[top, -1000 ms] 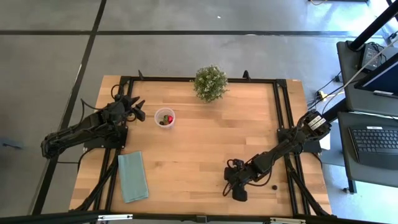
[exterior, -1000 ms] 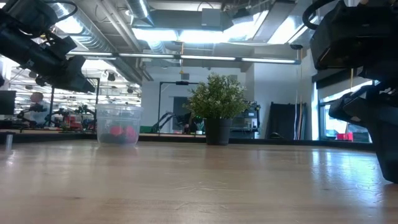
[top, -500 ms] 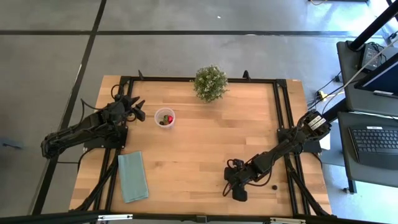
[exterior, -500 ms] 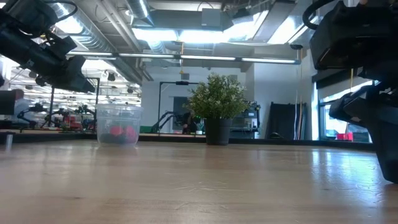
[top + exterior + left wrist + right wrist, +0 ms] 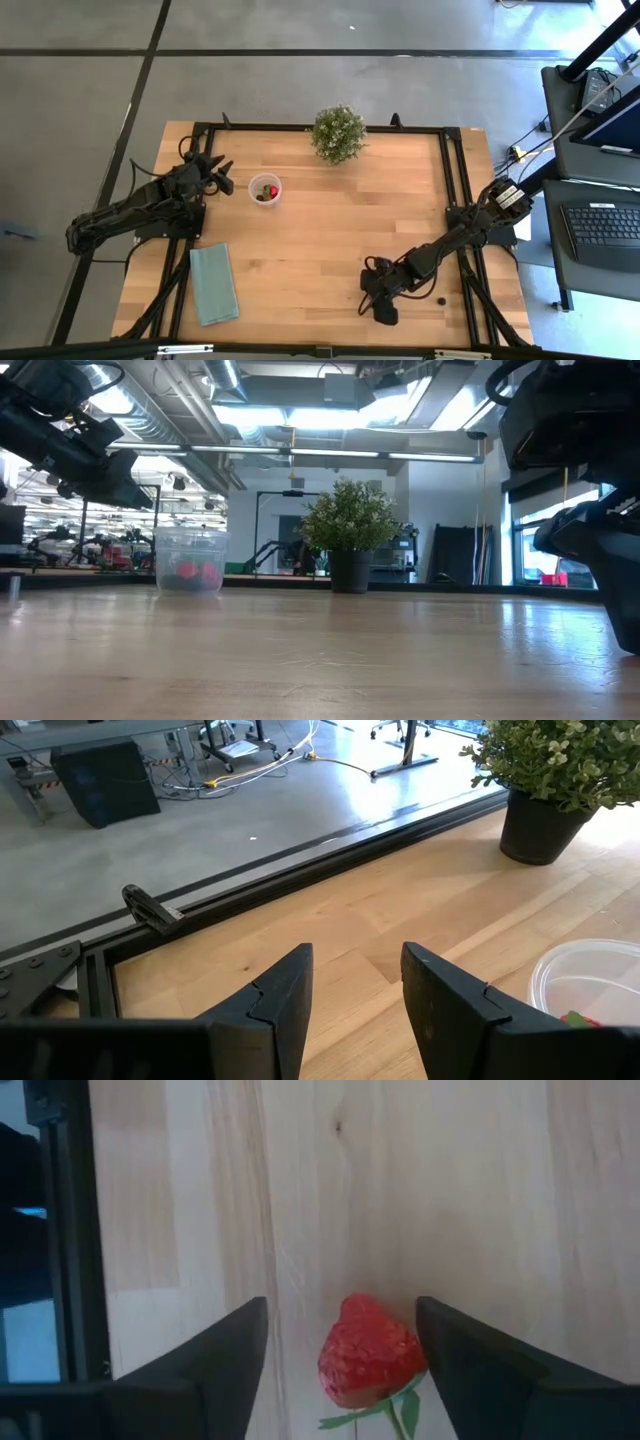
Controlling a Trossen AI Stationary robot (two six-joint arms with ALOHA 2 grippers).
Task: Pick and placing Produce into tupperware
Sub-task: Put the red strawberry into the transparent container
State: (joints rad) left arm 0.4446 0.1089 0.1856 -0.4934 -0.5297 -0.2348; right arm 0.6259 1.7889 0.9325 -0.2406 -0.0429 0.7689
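Right tool (image 5: 340, 1370) sits low at the near right of the worktop (image 5: 340, 220), its fingers (image 5: 200, 1370) spread apart, straddling a red strawberry (image 5: 368, 1352) that lies on the wood; the berry looks nearer one finger, contact uncertain. A dark berry (image 5: 441, 297) lies just beside that arm. Left tool (image 5: 355, 995) hovers at the far left, fingers parted and holding nothing. The tupperware (image 5: 265, 189) stands beside it, with red produce (image 5: 190, 572) inside. Potted plant (image 5: 338, 132) at the far edge, teal cloth (image 5: 213, 283) near left. No legible writing.
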